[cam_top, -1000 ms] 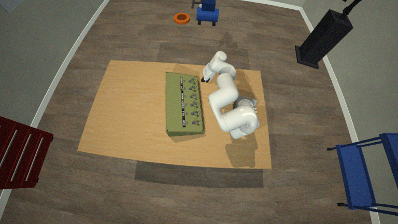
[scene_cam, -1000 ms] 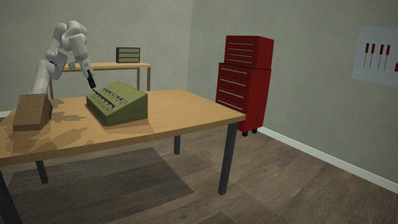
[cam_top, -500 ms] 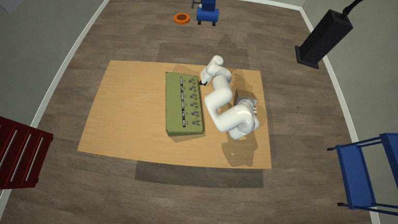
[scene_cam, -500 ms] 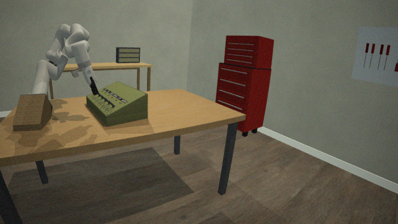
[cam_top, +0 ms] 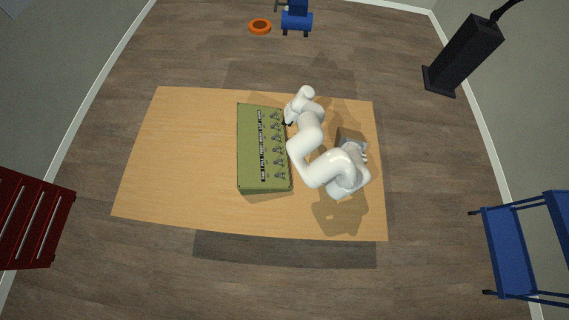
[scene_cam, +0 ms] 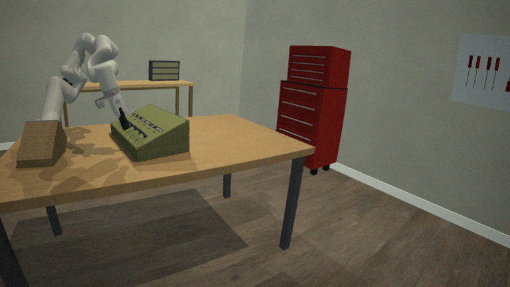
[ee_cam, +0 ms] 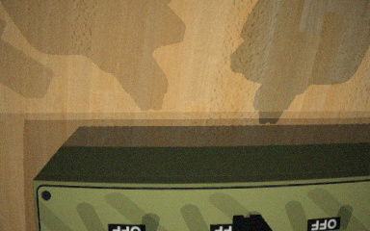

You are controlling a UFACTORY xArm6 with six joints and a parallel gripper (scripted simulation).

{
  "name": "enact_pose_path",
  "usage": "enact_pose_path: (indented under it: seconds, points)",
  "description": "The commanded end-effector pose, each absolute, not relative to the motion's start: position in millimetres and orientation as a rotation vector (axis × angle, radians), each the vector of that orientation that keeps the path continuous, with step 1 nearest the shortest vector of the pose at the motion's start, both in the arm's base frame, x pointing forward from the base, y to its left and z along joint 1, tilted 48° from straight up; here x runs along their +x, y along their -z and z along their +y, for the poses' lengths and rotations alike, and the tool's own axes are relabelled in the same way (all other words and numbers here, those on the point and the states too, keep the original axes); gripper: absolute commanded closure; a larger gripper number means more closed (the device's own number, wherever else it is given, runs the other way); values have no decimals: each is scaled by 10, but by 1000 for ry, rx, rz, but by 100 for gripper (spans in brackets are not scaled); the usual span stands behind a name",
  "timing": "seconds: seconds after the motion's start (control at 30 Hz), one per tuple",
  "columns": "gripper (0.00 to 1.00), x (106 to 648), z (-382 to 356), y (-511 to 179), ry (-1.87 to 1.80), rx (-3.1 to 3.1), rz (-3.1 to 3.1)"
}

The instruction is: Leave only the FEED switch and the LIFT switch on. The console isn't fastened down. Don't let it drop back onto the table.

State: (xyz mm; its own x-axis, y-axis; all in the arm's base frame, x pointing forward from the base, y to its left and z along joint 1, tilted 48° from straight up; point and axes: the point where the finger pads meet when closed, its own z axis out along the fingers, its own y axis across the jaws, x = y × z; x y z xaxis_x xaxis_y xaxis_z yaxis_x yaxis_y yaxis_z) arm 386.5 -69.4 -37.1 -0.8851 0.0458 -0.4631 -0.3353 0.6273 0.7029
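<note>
The green console point(cam_top: 261, 150) lies on the wooden table with a row of several toggle switches point(cam_top: 276, 142) and black labels beside them. It also shows in the exterior view point(scene_cam: 152, 131) and in the wrist view point(ee_cam: 207, 204), where OFF labels point(ee_cam: 324, 223) line the bottom edge. My gripper point(scene_cam: 122, 120) is shut and empty, its dark tip low over the switch row near the console's far end. It shows in the top view point(cam_top: 287, 122) and at the bottom of the wrist view point(ee_cam: 251, 223). The label words read OFF in the wrist view.
A brown box point(scene_cam: 39, 143) covers the arm's base on the table. A red tool chest point(scene_cam: 313, 107) stands beside the table. A second table with a small cabinet point(scene_cam: 163, 70) is behind. A blue cart point(cam_top: 524, 247) stands at the right.
</note>
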Motion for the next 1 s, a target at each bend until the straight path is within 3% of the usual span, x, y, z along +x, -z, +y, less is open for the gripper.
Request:
enact_pose_path:
  seconds: [0.0,0.97]
  points:
    - [100,3905,-653,405,-1163,-229,2408]
    - [100,3936,-583,455,-1163,-229,2408]
